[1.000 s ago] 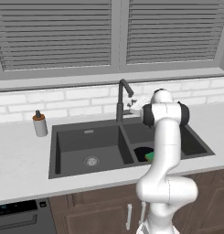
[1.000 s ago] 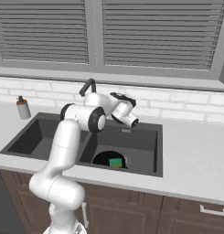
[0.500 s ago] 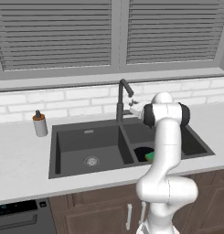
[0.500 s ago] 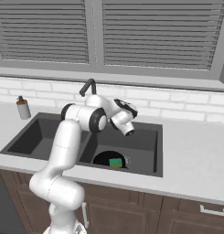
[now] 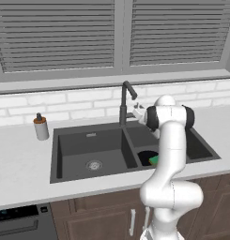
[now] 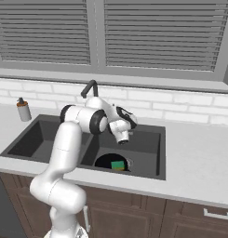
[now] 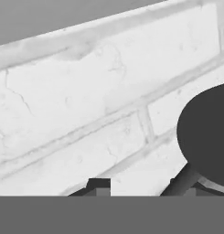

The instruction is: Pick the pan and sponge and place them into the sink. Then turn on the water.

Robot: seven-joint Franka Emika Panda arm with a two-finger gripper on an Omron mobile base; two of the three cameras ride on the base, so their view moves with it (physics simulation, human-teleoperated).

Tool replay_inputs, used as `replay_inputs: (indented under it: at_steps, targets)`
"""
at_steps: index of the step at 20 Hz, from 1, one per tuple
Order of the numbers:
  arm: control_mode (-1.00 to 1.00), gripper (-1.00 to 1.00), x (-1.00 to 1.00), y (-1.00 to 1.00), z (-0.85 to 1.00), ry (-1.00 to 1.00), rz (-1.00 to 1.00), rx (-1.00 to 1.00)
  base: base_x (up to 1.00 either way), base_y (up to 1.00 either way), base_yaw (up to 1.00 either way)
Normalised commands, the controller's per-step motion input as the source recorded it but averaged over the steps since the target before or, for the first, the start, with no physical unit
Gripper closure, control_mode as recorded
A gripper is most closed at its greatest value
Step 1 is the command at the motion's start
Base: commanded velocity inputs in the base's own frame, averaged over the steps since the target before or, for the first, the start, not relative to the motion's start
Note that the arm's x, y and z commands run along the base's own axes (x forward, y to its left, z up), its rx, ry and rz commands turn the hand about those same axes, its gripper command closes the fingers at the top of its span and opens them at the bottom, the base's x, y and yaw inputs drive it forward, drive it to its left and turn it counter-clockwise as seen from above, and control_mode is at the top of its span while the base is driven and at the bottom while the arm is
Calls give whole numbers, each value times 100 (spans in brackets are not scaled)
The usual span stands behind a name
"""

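The gripper (image 5: 137, 110) is up at the far side of the sink (image 5: 88, 133), right beside the stem of the faucet (image 5: 123, 103). In the hand view the gripper (image 7: 140, 187) shows its two dark fingertips (image 7: 98, 184) standing apart, with bare white brick between them and nothing held. A rounded dark shape sits just off the right tip. I take it for part of the faucet, but I cannot tell whether it is being touched.

What's new? Over the last second the hand has dipped and swung left in the right base view, so the gripper (image 6: 122, 137) now hangs lower over the right basin, closer to the faucet (image 6: 90, 87). The jaws look to have drawn in a little along the way. Nothing in the basin has moved.

For the task, that reads well. The pan (image 5: 147, 157) already lies in the near part of the right basin with the sponge (image 5: 154, 160) resting on it, green top up. From the other side, pan (image 6: 108, 161) and sponge (image 6: 117, 164) are the same. No blue stream runs from the spout, so the water is still off. My judgement is that the placing is done and this is the approach to the faucet's lever.

The count:
- one pan
- one sponge
- one sink (image 6: 148, 139) with two basins
- one faucet
- two silver drains (image 5: 93, 165), one in each basin
- one soap bottle (image 5: 40, 127), standing well to the left on the tabletop (image 5: 18, 159)
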Motion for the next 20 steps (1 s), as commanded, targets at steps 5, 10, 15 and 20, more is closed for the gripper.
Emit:
replay_inputs:
  at_steps: [5, 10, 15, 20]
  targets:
    - [-100, 100, 2, -100, 11, 9, -3, 21, 0, 0, 0]
    - [-100, 100, 7, -100, 28, 9, 0, 29, 0, 0, 0]
    - [-100, 100, 10, -100, 32, 10, 0, 29, 0, 0, 0]
    - [-100, 100, -16, -95, 94, 1, 1, 39, 0, 0, 0]
